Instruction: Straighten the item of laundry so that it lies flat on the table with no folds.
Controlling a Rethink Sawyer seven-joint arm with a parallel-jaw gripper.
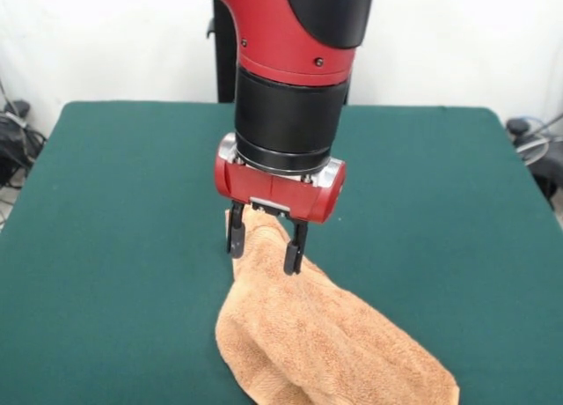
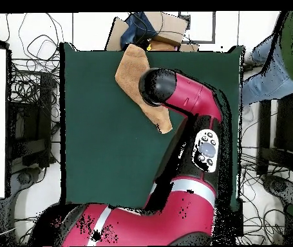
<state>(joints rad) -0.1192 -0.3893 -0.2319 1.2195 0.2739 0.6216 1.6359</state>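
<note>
The light orange-tan towel (image 1: 325, 343) lies crumpled in a long diagonal bundle on the dark green table (image 1: 106, 202), running from the middle toward the near edge. My gripper (image 1: 265, 245) points straight down over the towel's far end, its jaws open, both fingers well above the cloth. In the overhead view the towel (image 2: 132, 69) reaches the table's (image 2: 97, 128) top edge. The arm hides the towel's middle and the gripper there.
In the overhead view a person (image 2: 274, 67) in blue trousers stands beyond the table's right side. A cardboard box (image 2: 168, 27) sits past the top edge. Cables and equipment (image 2: 33, 109) lie along the left side.
</note>
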